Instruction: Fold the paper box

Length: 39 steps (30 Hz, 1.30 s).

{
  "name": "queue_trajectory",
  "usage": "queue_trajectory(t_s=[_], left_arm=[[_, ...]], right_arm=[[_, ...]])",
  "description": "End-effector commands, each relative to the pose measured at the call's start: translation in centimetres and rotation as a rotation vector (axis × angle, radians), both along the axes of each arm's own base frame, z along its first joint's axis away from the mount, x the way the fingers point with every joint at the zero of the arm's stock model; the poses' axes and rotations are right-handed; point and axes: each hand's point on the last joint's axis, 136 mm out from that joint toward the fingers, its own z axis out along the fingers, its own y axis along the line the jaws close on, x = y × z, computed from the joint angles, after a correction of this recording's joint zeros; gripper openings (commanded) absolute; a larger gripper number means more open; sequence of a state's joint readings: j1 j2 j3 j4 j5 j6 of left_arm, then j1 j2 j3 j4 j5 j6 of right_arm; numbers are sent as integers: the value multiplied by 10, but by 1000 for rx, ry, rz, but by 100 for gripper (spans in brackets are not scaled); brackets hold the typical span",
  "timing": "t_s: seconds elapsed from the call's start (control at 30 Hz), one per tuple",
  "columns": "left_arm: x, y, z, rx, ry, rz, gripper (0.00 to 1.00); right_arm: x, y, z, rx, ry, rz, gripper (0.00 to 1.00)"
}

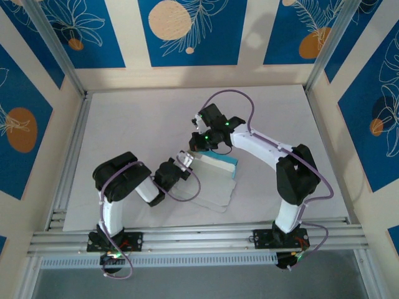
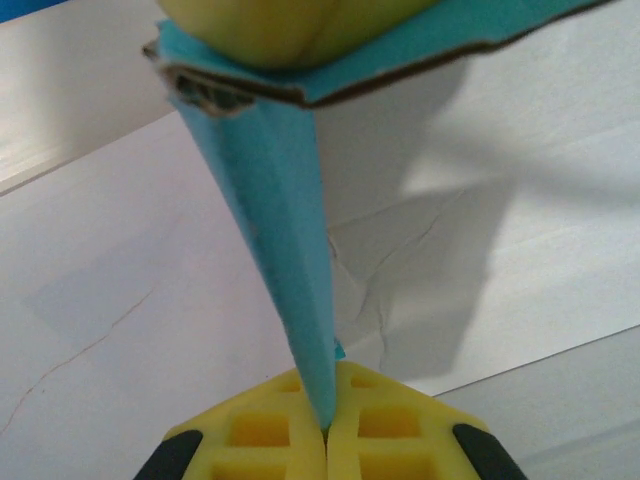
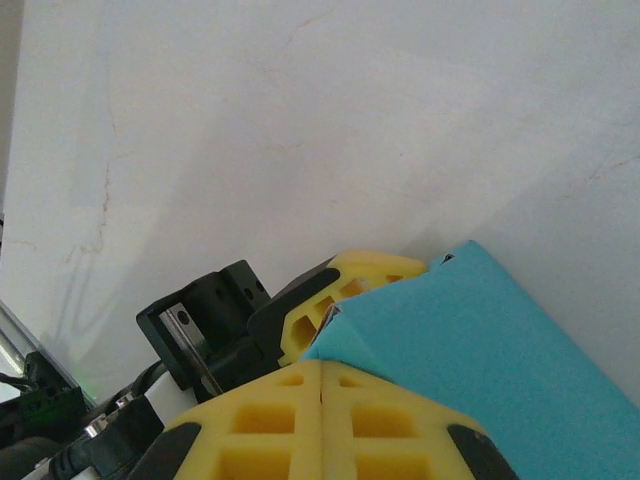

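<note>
Far table (image 1: pixel 143 112) free; paper box (image 1: pixel 219 163), left pincer (image 1: pixel 185 159), right pincer (image 1: pixel 199 143) block ctr.

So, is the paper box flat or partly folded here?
Partly folded: the paper box has a blue panel raised over its flat white part, pinched by the left gripper and right gripper.

No text, label, brand, number or sign can be read on anything here.

Both arms bent inward; left gripper (image 2: pixel 325 428), right gripper (image 3: pixel 320 372) clamped closed
</note>
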<state>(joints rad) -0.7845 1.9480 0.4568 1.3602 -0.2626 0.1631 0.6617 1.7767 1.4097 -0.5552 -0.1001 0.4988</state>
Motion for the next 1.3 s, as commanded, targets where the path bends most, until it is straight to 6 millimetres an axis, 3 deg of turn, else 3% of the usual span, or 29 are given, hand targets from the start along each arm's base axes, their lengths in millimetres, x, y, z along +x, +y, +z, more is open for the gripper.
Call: queue_trajectory(t_s=[0.0,0.17,0.33,0.53,0.73,0.87,1.03,1.1,1.27], left_arm=[[11,8,16,-42,-52,114,0],[20,15,16,-70,-57,245,0],[21,-6,22,-13,-119,267,0],[22,-8,14,55,-139,278,0],[12,-11,2,59,-104,205,0],[9,-18,0,52,-94,157,0],[6,-25,-1,45,-88,109,0],[4,-28,-1,42,-85,87,0],[4,-29,1,34,-83,68,0]], right_arm=[[-22,-14,-31,-102,88,-3,0],[-20,-14,-29,-76,93,-60,0],[-23,-11,-32,-31,122,-127,0],[-24,-8,-27,17,154,-134,0],[-2,-37,27,62,63,-116,21],[10,-58,42,32,20,-93,36],[30,-79,33,-36,-30,-57,49],[31,-74,21,-44,-24,10,54],[20,-50,-3,57,64,164,56]])
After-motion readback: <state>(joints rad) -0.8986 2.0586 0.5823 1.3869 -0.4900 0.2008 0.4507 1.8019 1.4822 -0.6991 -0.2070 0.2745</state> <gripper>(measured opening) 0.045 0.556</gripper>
